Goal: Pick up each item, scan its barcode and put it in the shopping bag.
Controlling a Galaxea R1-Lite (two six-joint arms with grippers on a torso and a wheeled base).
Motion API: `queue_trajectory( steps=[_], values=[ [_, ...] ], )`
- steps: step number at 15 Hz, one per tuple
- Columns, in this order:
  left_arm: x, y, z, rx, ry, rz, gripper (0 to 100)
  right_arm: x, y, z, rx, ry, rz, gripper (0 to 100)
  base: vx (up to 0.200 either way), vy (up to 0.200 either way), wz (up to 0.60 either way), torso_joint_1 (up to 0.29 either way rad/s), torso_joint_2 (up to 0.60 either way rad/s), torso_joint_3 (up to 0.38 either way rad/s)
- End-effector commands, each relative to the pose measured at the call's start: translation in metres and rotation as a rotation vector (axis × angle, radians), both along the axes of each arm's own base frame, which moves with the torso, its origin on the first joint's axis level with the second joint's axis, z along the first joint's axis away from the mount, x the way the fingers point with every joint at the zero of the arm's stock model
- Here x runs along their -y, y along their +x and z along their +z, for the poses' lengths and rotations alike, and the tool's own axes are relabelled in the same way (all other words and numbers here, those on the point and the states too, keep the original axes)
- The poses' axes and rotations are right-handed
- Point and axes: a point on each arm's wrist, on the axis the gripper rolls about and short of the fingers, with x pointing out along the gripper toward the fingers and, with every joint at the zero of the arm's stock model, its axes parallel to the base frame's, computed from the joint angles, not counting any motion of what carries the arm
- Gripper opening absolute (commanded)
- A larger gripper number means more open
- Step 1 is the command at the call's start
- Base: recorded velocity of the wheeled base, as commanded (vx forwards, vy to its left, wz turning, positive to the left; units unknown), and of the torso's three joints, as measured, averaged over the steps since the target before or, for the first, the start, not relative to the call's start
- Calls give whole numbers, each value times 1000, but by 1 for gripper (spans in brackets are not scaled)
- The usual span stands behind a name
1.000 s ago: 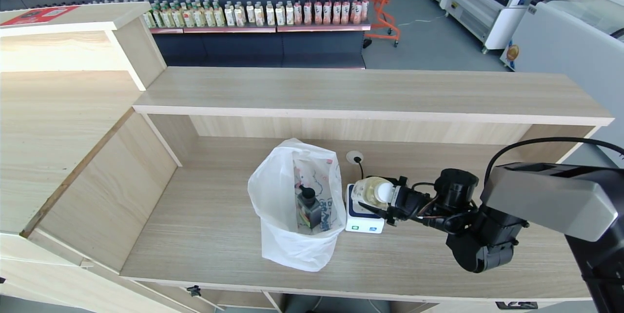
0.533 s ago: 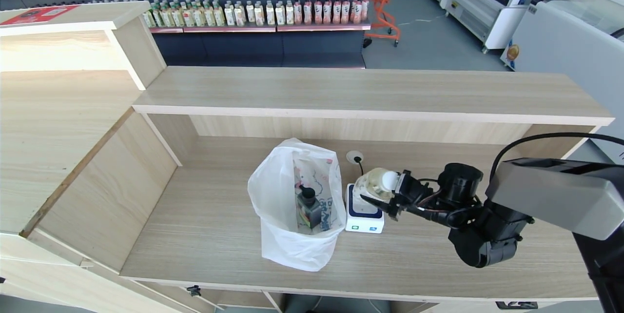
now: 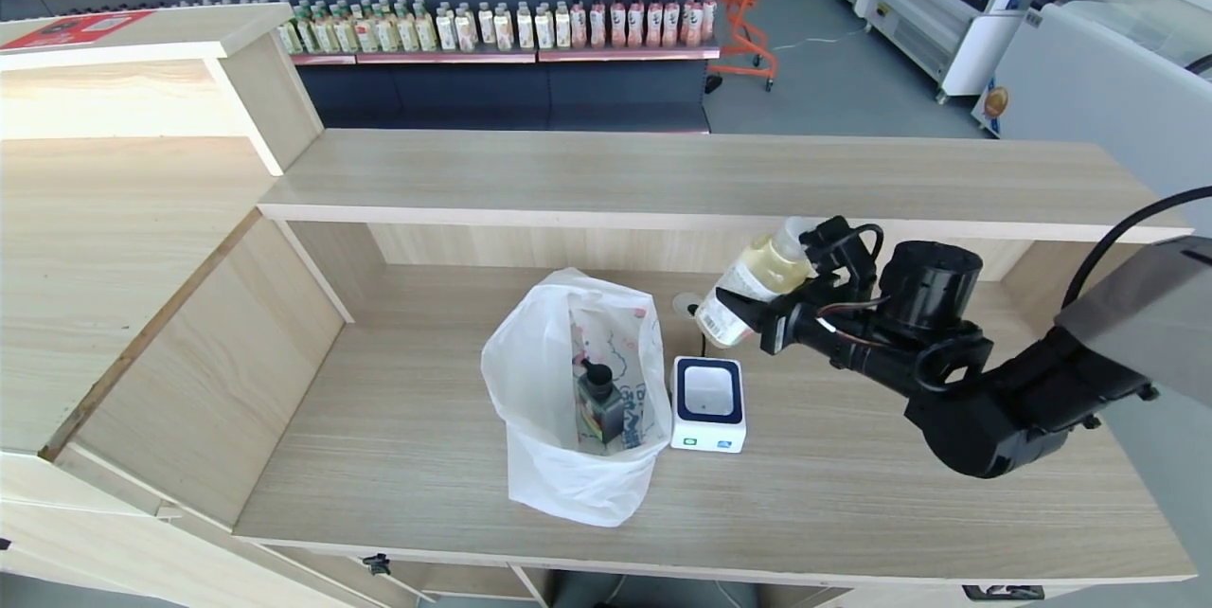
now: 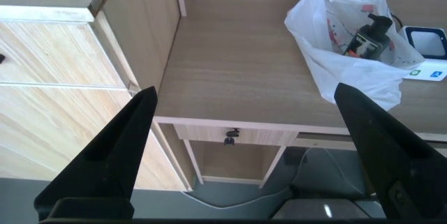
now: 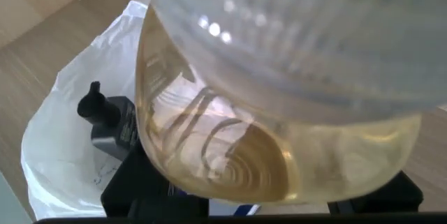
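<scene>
The right arm has lifted the bottle of yellowish liquid away from the barcode scanner. A second ago it was held low over the scanner's window; now it hangs high in the air, at about 1 o'clock from the scanner in the head view, with the window uncovered. The bottle is tilted — white cap up toward the back shelf, base down toward the shopping bag. I take that to mean the scan pass is over and the carry to the bag has begun; whether the code actually read cannot be told from here.

The right gripper is closed on the bottle near its cap end, one finger running under the body, and it touches nothing else. The right wrist view looks along the bottle's clear ribbed wall toward the bag.

The bag stands open-mouthed on the wooden counter, just beside the scanner at its 9 o'clock, with a dark pump bottle already inside.

The left gripper hangs off the counter's near edge — fingers spread wide, empty.
</scene>
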Motion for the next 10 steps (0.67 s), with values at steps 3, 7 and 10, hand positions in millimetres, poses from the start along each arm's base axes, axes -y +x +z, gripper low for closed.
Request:
queue_trajectory(
  steps=[3, 7, 10],
  values=[
    [0, 0, 0, -2, 0, 0, 100, -49, 18, -14, 5, 32, 54, 0, 0, 0, 0, 0, 0, 0],
    [0, 0, 0, -2, 0, 0, 100, -71, 37, -49, -24, 15, 86, 0, 0, 0, 0, 0, 0, 0],
    [0, 0, 0, -2, 0, 0, 100, -82, 52, -67, -31, 12, 92, 0, 0, 0, 0, 0, 0, 0]
  ],
)
